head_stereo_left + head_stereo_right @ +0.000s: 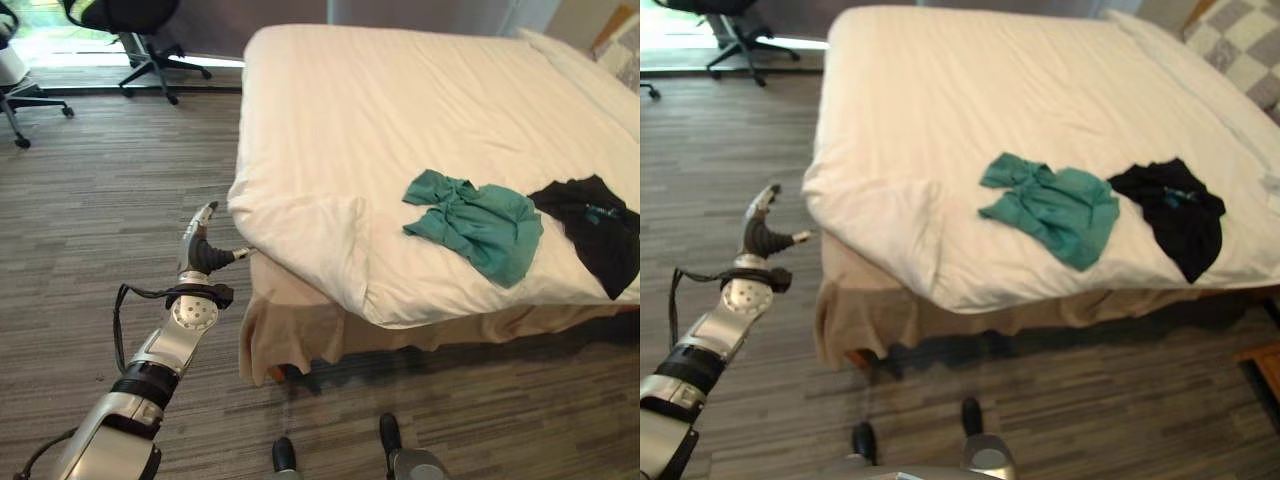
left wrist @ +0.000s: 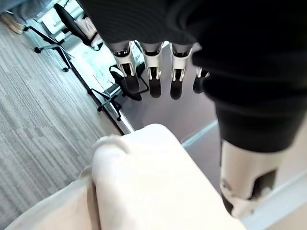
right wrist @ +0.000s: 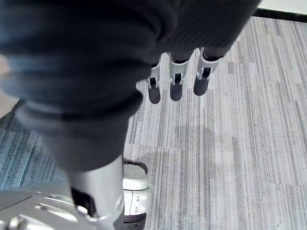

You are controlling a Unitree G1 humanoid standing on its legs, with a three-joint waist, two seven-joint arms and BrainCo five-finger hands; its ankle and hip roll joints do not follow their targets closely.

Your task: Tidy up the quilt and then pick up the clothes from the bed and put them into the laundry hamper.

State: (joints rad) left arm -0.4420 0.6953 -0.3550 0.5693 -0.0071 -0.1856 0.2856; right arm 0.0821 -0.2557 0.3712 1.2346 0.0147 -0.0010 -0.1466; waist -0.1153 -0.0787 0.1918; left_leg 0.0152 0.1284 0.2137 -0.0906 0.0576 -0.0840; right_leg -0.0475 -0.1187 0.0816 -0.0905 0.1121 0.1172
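A cream quilt [image 1: 400,120] covers the bed, its near left corner folded over on top of the bed. A teal shirt [image 1: 478,222] lies crumpled near the quilt's front edge, and a black garment [image 1: 595,232] lies just to its right. My left hand [image 1: 197,252] is raised beside the bed's near left corner, fingers straight and open, thumb pointing toward the quilt corner [image 2: 144,177] without touching it. In the right wrist view my right hand [image 3: 175,81] hangs over the floor with straight fingers, holding nothing.
A tan bed skirt [image 1: 290,330] hangs below the quilt. Black office chairs [image 1: 140,35] stand at the back left on the wood-grain floor [image 1: 110,190]. A pillow [image 1: 1240,45] lies at the bed's far right. A wooden object's corner [image 1: 1265,365] shows at the right edge.
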